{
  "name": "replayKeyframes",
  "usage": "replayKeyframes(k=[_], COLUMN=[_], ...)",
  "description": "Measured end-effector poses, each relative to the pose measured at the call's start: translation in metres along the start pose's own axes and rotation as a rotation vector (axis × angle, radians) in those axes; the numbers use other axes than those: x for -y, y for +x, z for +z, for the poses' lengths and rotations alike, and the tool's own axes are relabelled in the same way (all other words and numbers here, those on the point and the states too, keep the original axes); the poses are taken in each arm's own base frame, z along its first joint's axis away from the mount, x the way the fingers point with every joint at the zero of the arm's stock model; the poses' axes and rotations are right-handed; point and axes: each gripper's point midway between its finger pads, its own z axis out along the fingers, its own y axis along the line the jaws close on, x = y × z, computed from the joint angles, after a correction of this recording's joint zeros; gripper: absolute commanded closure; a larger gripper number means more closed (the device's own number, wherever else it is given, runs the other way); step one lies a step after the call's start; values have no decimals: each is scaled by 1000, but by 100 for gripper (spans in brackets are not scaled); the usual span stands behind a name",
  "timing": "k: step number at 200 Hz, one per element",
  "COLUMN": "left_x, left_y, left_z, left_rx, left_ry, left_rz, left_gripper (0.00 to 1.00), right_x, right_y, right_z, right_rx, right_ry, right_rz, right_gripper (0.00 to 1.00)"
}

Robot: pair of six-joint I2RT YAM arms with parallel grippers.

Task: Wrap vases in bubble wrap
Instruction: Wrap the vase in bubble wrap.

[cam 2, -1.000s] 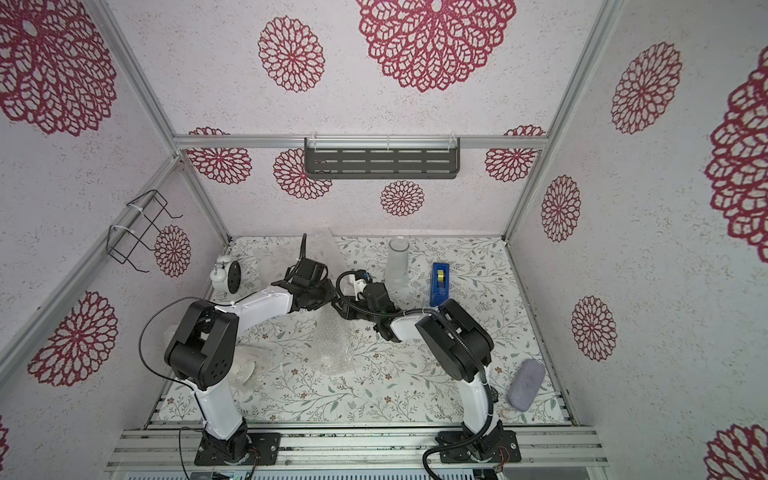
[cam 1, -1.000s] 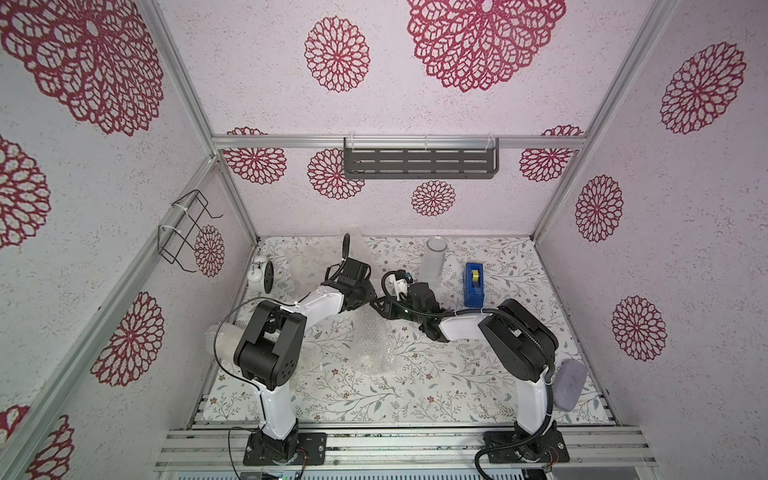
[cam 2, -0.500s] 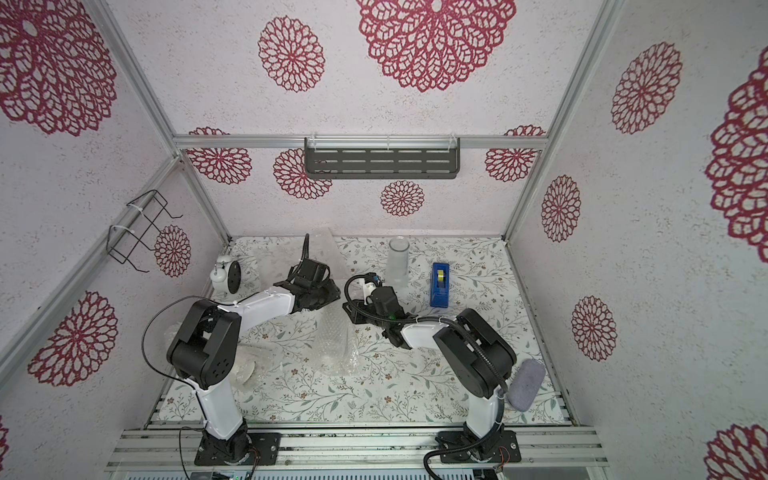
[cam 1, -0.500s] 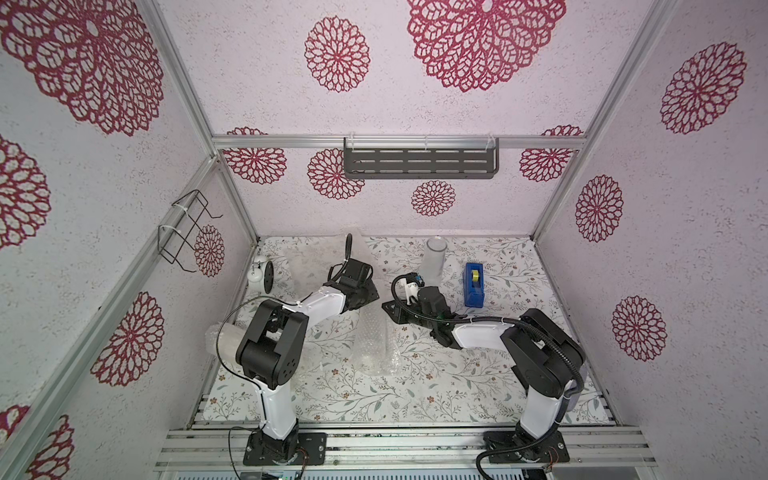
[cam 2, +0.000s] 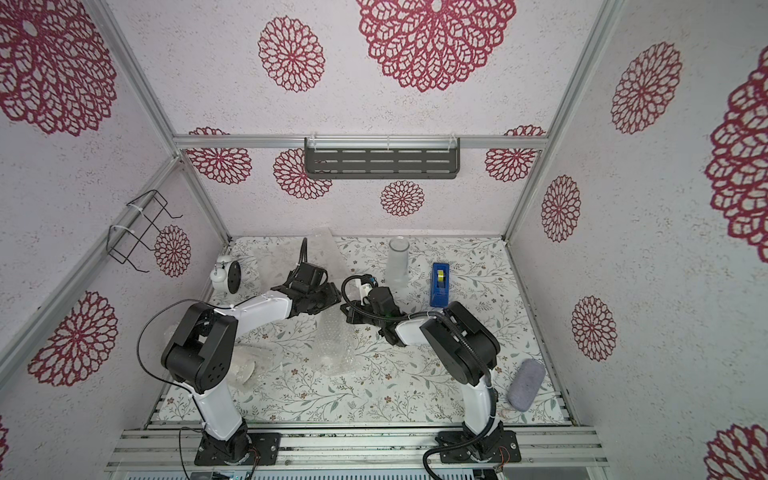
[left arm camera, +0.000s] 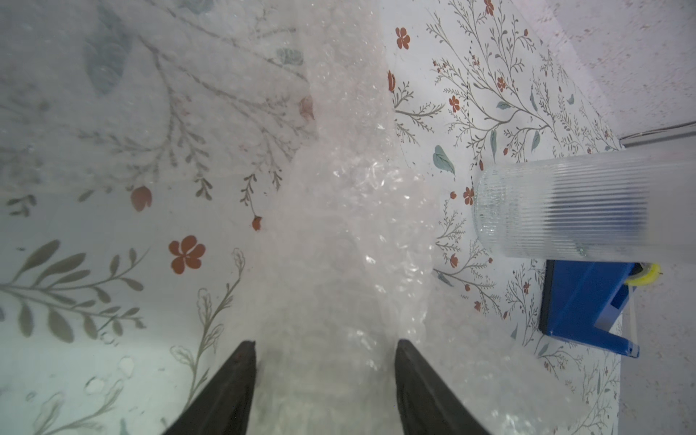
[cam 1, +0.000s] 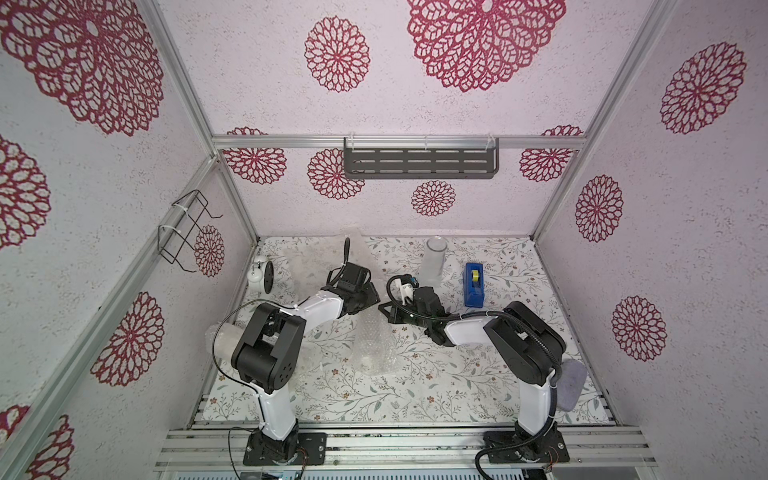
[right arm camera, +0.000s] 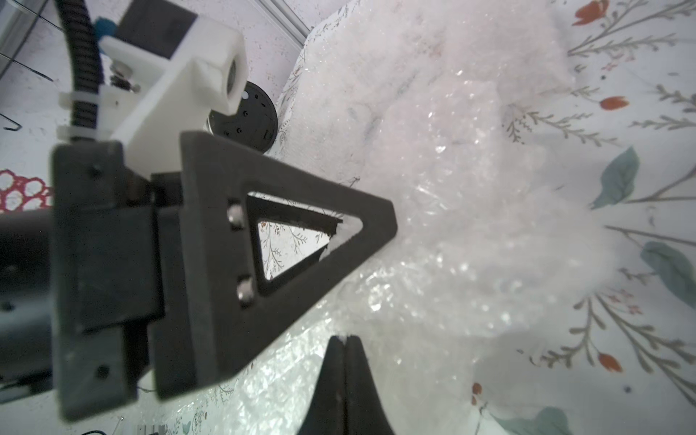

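My left gripper (left arm camera: 324, 342), black with wedge-shaped fingers (left arm camera: 233, 380), is released. The two fingers stand wide apart, and a crumpled ridge of clear, bubble-dotted plastic bubble wrap (left arm camera: 339, 226) runs between them. I see neither finger pressing on it.

My right gripper (right arm camera: 344, 339) is clenched, its black tips tight against each other right at the wrap's surface. Whether a fold of film is caught in the seam I cannot tell.

In both top views my two grippers meet nose to nose at mid-table. They are at the far end of a rolled bundle (cam 1: 374, 345) of that wrap, which lies on the floral-printed table (cam 1: 415, 399). Something clear and rounded shows through the bundle's near end, too blurred for me to name.

The tall frosted glass cylinder (cam 1: 434, 259), finely ribbed, stands upright behind my right gripper, mouth up, bare and apart from the bundle. Just beside it, the blue plastic tape dispenser (cam 1: 475, 284) holds a yellow roll (left arm camera: 646, 273).

Loose sheets (cam 1: 316, 257) of wrap lie heaped at the back, behind my left gripper. By my left arm's elbow a white vase (cam 2: 244, 369) lies on its side inside more wrap, mostly hidden by the arm.

A white twin-bell alarm clock (cam 1: 261, 276) stands in the far left corner. A grey-lilac oblong pouch (cam 1: 570, 382) lies near my right arm's base.
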Motion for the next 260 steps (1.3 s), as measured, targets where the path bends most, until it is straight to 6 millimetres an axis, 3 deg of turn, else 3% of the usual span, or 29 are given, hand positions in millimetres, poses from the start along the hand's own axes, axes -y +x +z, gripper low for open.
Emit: replayKeyframes(k=[84,146,172,238,260], left_x=[2,6,4,-7,-6], left_y=[13,13,11,2,-4], left_z=[-19,-16,-10,5,4], left_rx=[-9,-24,-35,-38,-20], left_ry=[86,105,95,14,1], left_rz=[-27,-15,-13,-3,21], left_gripper=[4,0,6,34,41], right_x=[-3,-4,-5,-5,-6], right_y=[-2,-4,-4,-5,-7], right_z=[8,9,9,11,13], right_rx=[13,17,16,4,9], right_ry=[-40,-45,-45,-39,-38], right_rz=[-4,-6,-7,-3,-4], right_gripper=[97,97,97,96,89])
